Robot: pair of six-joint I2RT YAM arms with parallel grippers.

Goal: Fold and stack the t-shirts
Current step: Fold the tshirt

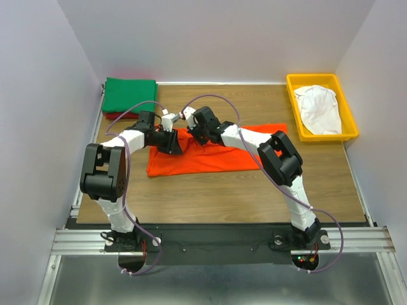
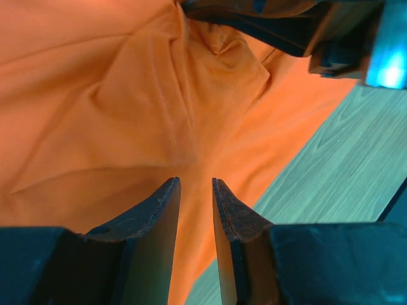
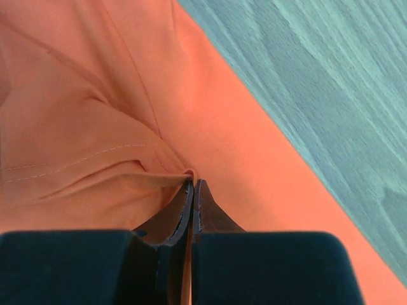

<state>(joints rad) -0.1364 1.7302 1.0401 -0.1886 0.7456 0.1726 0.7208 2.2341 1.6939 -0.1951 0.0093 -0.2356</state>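
Wood counter (image 1: pixel 222 197), pale walls (image 1: pixel 222 38). Centre: orange t-shirt (image 1: pixel 210 159); right hand (image 3: pixel 193 184) pinches its fold, left hand (image 2: pixel 196 184) narrowly parted over it. Upper left: green t-shirt (image 1: pixel 130 95) atop dark red t-shirt (image 1: pixel 111 115). Upper right: white t-shirt (image 1: pixel 318 108) in yellow tray (image 1: pixel 311 79).

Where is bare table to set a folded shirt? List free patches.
Free: the near strip between the orange t-shirt and the table edge; the far middle between the green t-shirt and yellow tray. Crowded: the centre, around the left gripper and right gripper.

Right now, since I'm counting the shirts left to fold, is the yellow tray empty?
No, a crumpled white t-shirt lies inside the yellow tray at the table's far right corner.
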